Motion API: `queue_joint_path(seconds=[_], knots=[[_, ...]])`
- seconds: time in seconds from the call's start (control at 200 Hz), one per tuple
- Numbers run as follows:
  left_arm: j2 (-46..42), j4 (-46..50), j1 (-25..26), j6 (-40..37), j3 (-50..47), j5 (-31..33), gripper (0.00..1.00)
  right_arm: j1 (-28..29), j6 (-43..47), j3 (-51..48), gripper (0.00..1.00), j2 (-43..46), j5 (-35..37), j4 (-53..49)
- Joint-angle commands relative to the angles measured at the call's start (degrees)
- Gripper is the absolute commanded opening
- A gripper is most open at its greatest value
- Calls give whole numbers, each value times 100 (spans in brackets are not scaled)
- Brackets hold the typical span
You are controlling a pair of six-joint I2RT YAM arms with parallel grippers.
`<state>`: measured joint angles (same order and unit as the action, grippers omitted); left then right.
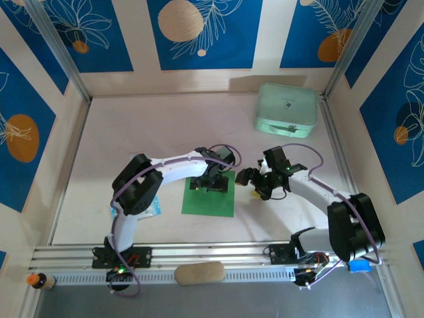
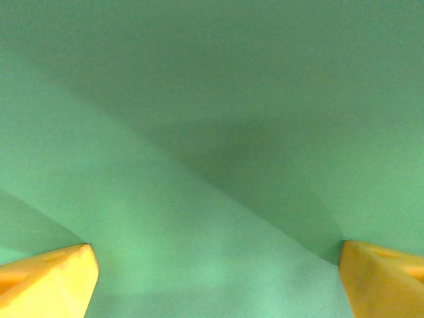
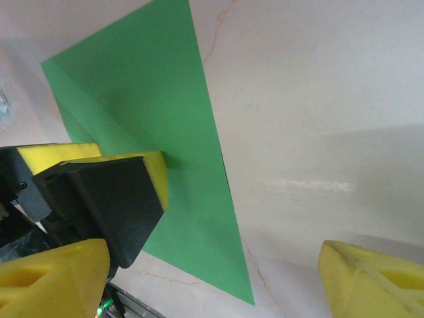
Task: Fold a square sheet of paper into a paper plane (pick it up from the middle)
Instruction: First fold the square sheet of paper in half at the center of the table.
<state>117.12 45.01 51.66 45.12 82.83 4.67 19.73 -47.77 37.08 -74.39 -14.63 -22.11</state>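
Green sheet (image 3: 179,132) lies flat on the pale table (image 3: 318,79), its right edge straight. Left gripper (image 3: 106,164), black with yellow pads, sits low on the sheet. Right gripper (image 3: 212,281) is spread wide, holding nothing, just beside the sheet's right edge.

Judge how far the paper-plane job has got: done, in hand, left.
Done: little; the square sheet of paper lies flat on the table, no fold visible. In hand: the open left gripper sits low over it, the open right gripper beside its right edge. Left: picking it up and every fold.
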Motion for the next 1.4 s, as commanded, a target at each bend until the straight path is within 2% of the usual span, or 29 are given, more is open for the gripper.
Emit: queue_joint_path(seconds=[0.0,0.28,0.4,0.465,0.575,0.62,0.68,0.715,0.855,0.96,1.025,1.2,1.395], knots=[[483,-1,54,-3,-346,-196,92,-30,46,106,82,332,200,-177],[284,8,56,-30,-346,-107,90,-48,22,96,82,798,490,-302],[24,-174,55,-73,-402,-97,87,3,2,68,83,1262,743,-224],[-155,-361,55,-124,-475,-106,82,5,56,-4,83,1575,884,-83],[-518,-752,61,-206,-651,-119,68,-25,-271,-97,83,2041,1562,-174],[-672,-963,61,-249,-756,-123,61,-59,-541,-174,81,2218,1814,-212],[-907,-1222,54,-250,-920,-98,58,-147,-985,-297,72,2452,2129,-364],[-1038,-1380,48,-238,-1017,-82,54,-222,-1187,-370,71,2615,2245,-370],[-1561,-1997,-6,-169,-1436,-125,45,-552,-626,-987,72,3233,1318,545],[-1912,-2517,-144,-13,-1812,-319,42,-690,-166,-985,79,3294,673,569],[-2099,-2904,-260,138,-2064,-562,40,-787,-95,-807,81,3144,577,219],[-2483,-4729,-593,813,-2916,-1630,35,-1134,97,-468,81,2399,-397,-24],[-2433,-6271,-725,1530,-3253,-2591,35,-1236,-7,-370,83,1856,-646,-110]])
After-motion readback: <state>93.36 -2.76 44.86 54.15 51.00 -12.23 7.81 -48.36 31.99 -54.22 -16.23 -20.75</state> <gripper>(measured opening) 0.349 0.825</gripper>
